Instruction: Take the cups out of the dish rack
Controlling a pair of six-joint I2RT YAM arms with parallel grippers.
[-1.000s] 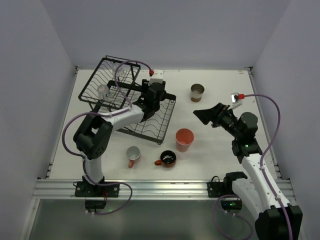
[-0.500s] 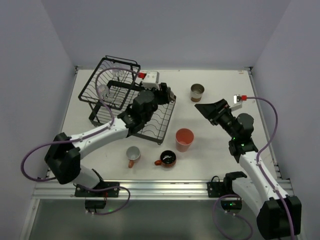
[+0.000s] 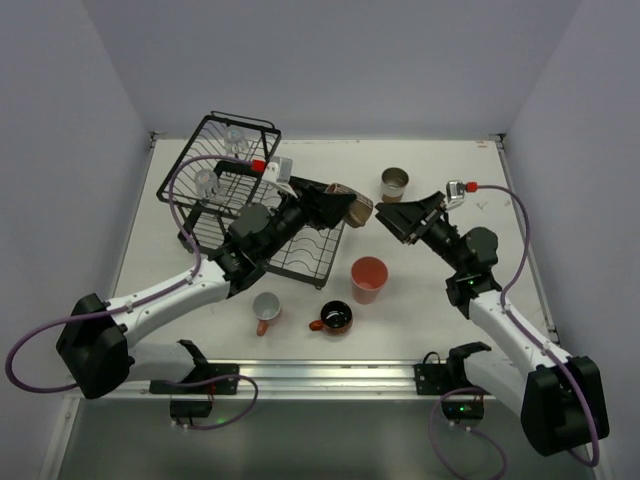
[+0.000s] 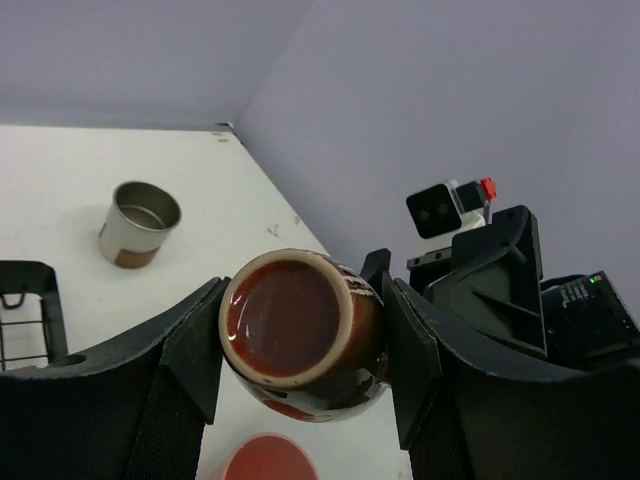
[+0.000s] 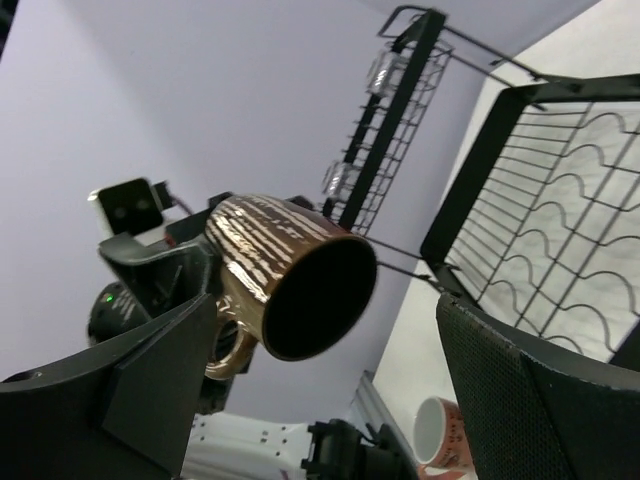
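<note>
The black wire dish rack (image 3: 308, 255) lies at ten o'clock on the white table (image 3: 405, 342), two clear glasses (image 3: 205, 182) in it, the cream-and-brown cup (image 3: 395, 184) at one o'clock.

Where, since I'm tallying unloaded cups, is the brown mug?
Top view, mid-table: the mug is held aloft in the left fingers, between the rack and the right fingers.

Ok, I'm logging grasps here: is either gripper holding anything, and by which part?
The left gripper holds the brown-striped cup by its body, with a finger on each of two opposite sides. The right gripper is open and holds nothing.
</note>
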